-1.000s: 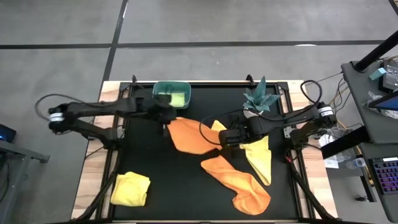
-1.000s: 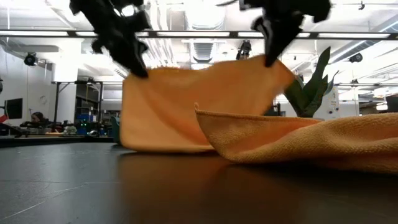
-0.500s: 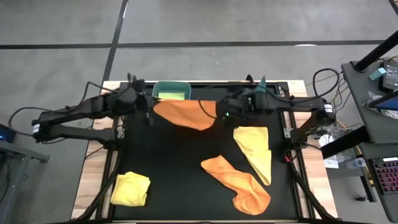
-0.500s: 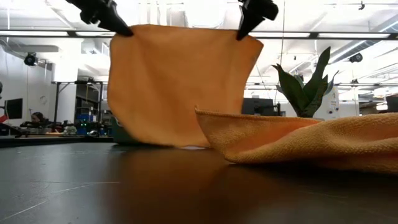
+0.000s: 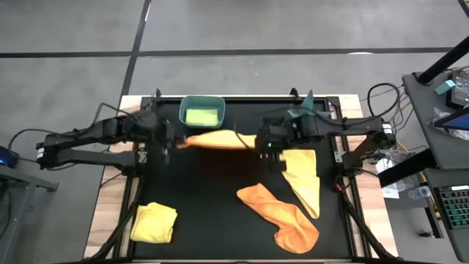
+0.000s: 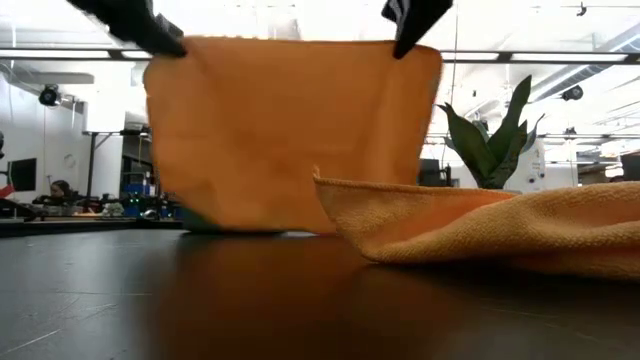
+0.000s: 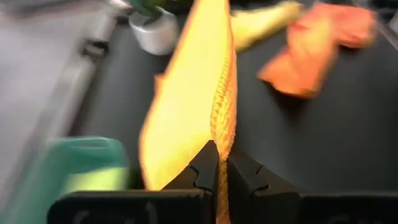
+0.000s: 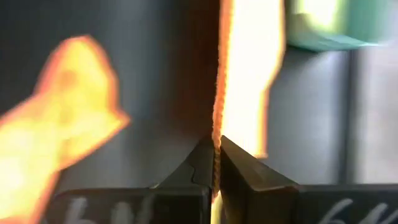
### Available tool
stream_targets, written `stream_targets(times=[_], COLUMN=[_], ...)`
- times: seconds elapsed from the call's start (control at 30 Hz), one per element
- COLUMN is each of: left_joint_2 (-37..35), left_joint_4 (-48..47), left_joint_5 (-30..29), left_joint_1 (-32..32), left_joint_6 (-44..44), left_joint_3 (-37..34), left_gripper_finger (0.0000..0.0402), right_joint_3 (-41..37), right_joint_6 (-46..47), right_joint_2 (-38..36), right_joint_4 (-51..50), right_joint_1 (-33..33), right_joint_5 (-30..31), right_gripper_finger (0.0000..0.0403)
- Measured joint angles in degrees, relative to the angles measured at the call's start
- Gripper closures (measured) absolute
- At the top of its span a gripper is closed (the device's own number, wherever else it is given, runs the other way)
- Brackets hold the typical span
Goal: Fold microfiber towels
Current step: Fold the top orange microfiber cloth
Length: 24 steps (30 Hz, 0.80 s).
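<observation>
An orange microfiber towel point(image 6: 290, 130) hangs spread between my two grippers above the table's far half. My left gripper point(image 5: 170, 139) is shut on its upper left corner and my right gripper point(image 5: 262, 141) on its upper right corner. From above, the towel point(image 5: 216, 139) shows as a narrow strip. Its lower edge point(image 6: 250, 230) hangs close to the table; whether it touches, I cannot tell. A second orange towel point(image 5: 282, 216) lies crumpled at the near right, with a yellow one point(image 5: 302, 180) beside it. Another yellow towel point(image 5: 154, 222) lies folded at the near left. A lime green one point(image 5: 201, 116) lies in the bin. My left gripper pinches the towel's upper left corner point(image 7: 222, 118) between its two fingers, on the top edge, coming slanting down from the table's left. The cloth hangs below it. My right gripper pinches the upper right corner point(image 8: 217, 112) between its two fingers, slanting down from the right. The top edge point(image 6: 290, 42) runs straight between the two holds.
A teal bin point(image 5: 201, 103) stands at the far edge just behind the hanging towel. A potted green plant point(image 5: 304, 106) stands at the far right. The black mat point(image 5: 205, 198) is bare in the middle and near the front.
Both grippers have lifted the orange towel off the table's middle and carried it toward the far edge. They then moved apart, my left gripper going back toward the left. The towel, bunched before, now hangs spread out flat with its top edge straight.
</observation>
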Motion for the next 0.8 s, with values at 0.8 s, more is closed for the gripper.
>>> stream_targets(times=[0.8], left_joint_2=[31.01], left_joint_4=[24.49], left_joint_5=[1.07], left_joint_1=[-26.35], left_joint_6=[-14.54], left_joint_3=[-13.13], left_gripper_finger=[0.0402], right_joint_3=[-27.83], right_joint_6=[19.17], right_joint_2=[1.98], right_joint_4=[31.48], right_joint_1=[9.48], right_joint_5=[-31.34], right_gripper_finger=[0.0394])
